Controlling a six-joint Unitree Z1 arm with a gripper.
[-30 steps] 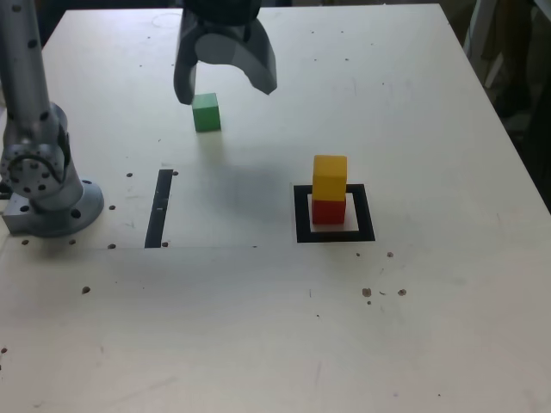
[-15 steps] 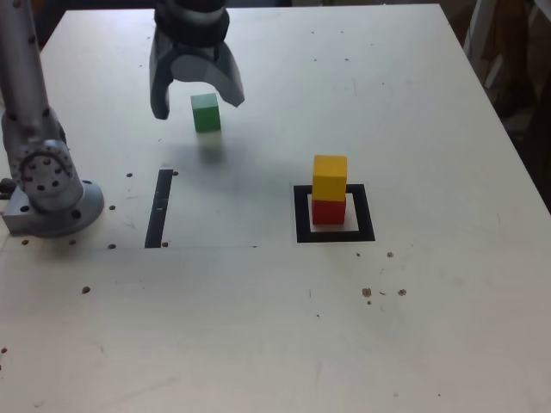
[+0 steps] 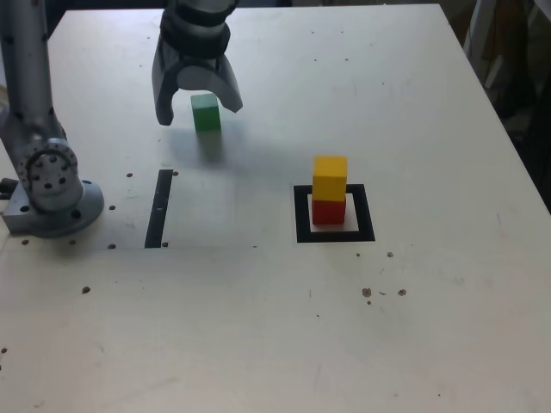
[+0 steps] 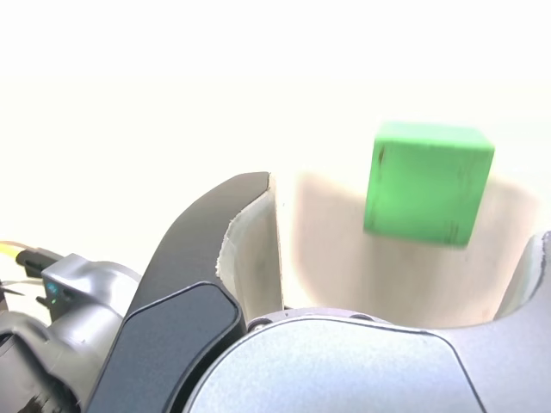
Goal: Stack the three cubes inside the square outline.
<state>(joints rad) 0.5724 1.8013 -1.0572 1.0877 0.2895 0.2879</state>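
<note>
Two cubes already stand in the outline (image 3: 335, 215), yellow (image 3: 330, 177) on red (image 3: 328, 211); the hand (image 3: 197, 109), wide open and empty, straddles green (image 3: 205, 112), which wants lowering, then closing.

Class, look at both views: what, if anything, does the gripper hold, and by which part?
Nothing is held. The gripper stands open above the green cube, which sits on the table, not clamped.
</note>
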